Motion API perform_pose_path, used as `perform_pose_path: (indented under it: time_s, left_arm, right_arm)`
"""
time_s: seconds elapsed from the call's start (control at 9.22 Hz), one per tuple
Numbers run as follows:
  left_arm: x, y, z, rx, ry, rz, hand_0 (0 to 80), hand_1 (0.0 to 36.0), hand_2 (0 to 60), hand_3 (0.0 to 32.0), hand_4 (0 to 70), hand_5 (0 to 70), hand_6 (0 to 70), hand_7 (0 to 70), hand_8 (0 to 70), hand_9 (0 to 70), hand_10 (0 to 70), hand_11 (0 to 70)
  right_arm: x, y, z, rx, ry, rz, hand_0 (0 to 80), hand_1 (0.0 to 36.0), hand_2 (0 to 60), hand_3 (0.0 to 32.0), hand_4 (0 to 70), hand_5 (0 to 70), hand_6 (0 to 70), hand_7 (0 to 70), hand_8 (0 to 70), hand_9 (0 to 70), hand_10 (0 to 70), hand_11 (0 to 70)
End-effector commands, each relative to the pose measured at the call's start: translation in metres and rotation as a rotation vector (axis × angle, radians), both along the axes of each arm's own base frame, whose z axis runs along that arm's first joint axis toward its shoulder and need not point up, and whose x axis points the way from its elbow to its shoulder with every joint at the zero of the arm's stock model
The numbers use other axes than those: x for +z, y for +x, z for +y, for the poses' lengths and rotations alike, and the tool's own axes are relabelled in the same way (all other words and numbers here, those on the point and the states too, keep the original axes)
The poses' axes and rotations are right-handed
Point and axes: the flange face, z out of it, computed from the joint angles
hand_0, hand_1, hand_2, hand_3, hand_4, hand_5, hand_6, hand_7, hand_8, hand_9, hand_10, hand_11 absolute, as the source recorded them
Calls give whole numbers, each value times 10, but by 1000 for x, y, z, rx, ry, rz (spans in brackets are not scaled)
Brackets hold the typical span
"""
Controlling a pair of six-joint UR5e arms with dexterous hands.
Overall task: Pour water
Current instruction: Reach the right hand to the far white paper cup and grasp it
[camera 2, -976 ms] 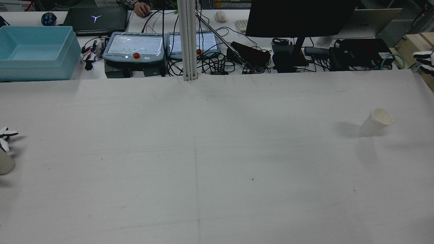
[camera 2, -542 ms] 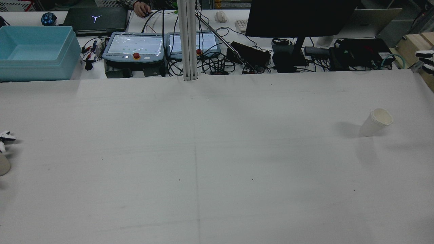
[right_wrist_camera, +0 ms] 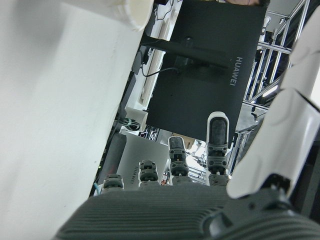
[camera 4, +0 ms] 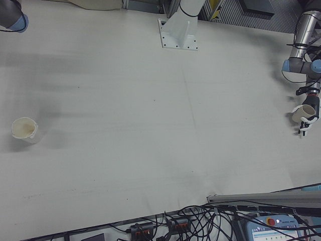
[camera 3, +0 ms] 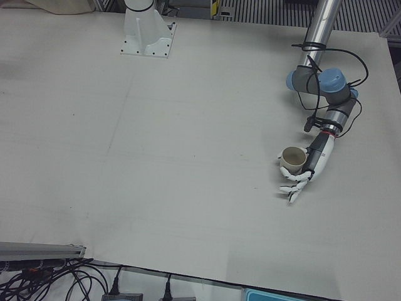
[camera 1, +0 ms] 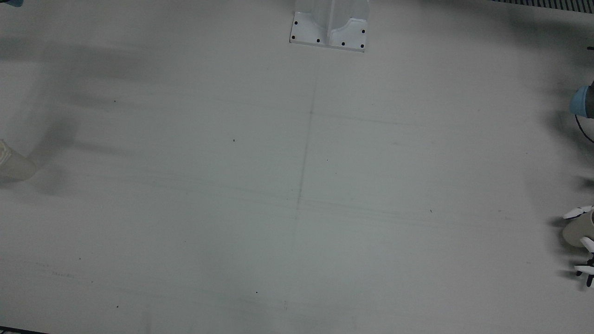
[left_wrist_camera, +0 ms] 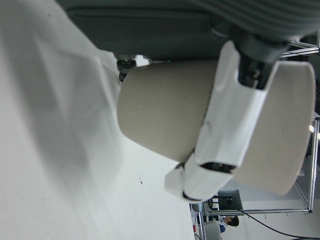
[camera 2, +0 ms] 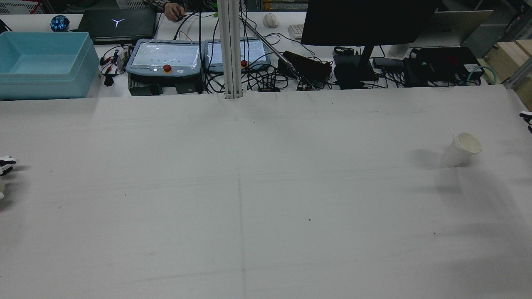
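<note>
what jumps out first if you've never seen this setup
The wide, nearly bare white table, with two paper cups at opposite edges. One cup is held by the left hand at the robot's left edge; the other cup stands alone on the right side. Beyond the table lies a cluttered desk with a blue bin.

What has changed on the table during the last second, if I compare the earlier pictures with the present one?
In the rear view, the left hand carried its brown cup further left, almost out of frame. The right hand came down along the right edge, nearer the white cup. The white cup stayed where it was; nothing was grasped or released.
</note>
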Motion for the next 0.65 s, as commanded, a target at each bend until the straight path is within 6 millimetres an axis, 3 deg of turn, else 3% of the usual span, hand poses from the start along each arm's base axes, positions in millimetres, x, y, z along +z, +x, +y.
perform_pose_path:
  time_s: [0.0,0.11,0.22,0.33,0.43,0.54]
  left_arm:
    - [-10,3,-4,1,9,24,800,348,527,0,700,700,156,297,57,68,73,126]
    - [-14,4,-5,0,17,28,800,354,541,0,700,700,155,297,58,69,75,128]
    - [-18,4,-7,-4,22,36,793,349,553,0,700,700,152,297,56,67,76,130]
    - [-18,3,-7,-21,20,42,800,352,546,0,700,700,153,299,57,68,76,130]
    - [-18,3,-8,-24,20,43,714,325,551,0,700,700,154,301,59,71,75,127]
    - [-19,4,-8,-22,21,46,702,326,565,0,700,700,156,301,58,70,75,125]
  right_arm:
    - [17,-7,-15,-13,51,108,467,124,126,0,82,505,123,203,59,79,1,11]
    - [14,-18,-22,-39,62,156,472,128,113,0,85,463,120,200,54,72,0,0]
    - [12,-25,-27,-50,70,192,484,139,58,0,57,290,84,135,30,37,0,0]
    - [3,-32,-49,-57,85,196,487,142,50,0,39,240,69,113,25,29,0,0]
    - [0,-41,-63,-75,47,208,478,127,31,0,28,204,60,103,22,25,0,0]
    - [-14,-59,-88,-102,48,225,473,116,22,0,32,230,60,108,21,25,0,0]
